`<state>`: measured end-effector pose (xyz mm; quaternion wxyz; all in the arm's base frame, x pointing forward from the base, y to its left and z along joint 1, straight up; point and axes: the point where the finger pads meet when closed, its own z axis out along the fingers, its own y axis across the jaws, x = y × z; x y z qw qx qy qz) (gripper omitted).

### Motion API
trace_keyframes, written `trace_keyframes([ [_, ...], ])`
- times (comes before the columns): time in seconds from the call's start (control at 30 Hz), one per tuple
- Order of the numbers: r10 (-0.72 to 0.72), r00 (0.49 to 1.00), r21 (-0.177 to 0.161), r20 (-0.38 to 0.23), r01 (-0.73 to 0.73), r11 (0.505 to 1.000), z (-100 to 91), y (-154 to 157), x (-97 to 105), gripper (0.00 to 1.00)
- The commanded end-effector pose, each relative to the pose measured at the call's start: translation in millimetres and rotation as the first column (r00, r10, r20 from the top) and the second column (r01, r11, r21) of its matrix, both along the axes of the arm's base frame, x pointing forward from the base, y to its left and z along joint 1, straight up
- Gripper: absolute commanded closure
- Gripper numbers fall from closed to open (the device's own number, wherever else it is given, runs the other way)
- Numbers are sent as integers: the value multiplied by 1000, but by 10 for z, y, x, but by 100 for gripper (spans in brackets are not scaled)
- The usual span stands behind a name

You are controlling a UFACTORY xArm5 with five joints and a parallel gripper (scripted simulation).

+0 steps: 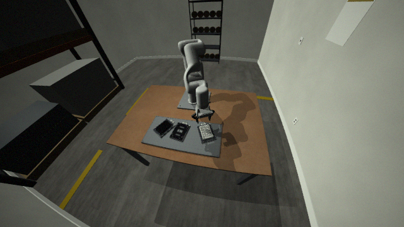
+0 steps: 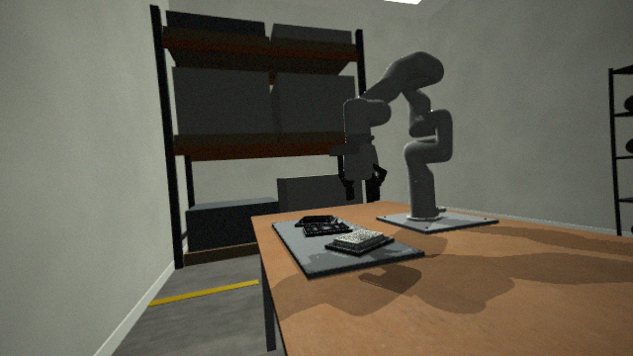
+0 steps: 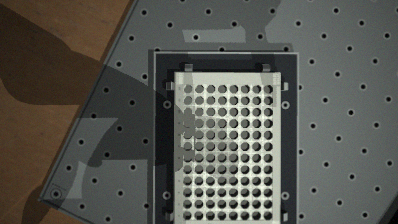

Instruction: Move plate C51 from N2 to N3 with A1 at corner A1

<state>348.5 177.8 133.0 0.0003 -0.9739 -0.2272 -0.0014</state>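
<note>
The white well plate C51 point(image 1: 206, 132) lies flat in its dark nest N2 at the right end of the grey deck point(image 1: 183, 136). In the wrist view the plate point(image 3: 231, 150) fills the middle, seen straight from above. The empty landing nest N3 point(image 1: 178, 127) is in the middle of the deck. The black plate C15 point(image 1: 164, 127) lies on N1 at the left end. My gripper point(image 1: 202, 119) is open and empty and hangs well above the deck, over the back end of C51; the side view shows it point(image 2: 362, 193) high above the plate point(image 2: 359, 239). The fingers do not show in the wrist view.
The deck lies on a brown table point(image 1: 196, 132) with the arm's base plate point(image 1: 189, 104) behind it. The deck's corner and the table wood show at the left of the wrist view point(image 3: 45, 100). Shelving stands off the table at the left.
</note>
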Motion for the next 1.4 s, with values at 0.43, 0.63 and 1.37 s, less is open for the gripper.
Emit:
trace_keyframes([
  [0.43,0,1000,0,0,0,1000,7,253,314,0],
  [0.63,0,1000,0,0,0,1000,7,253,315,0],
  [1.37,0,1000,0,0,0,1000,-276,254,315,0],
])
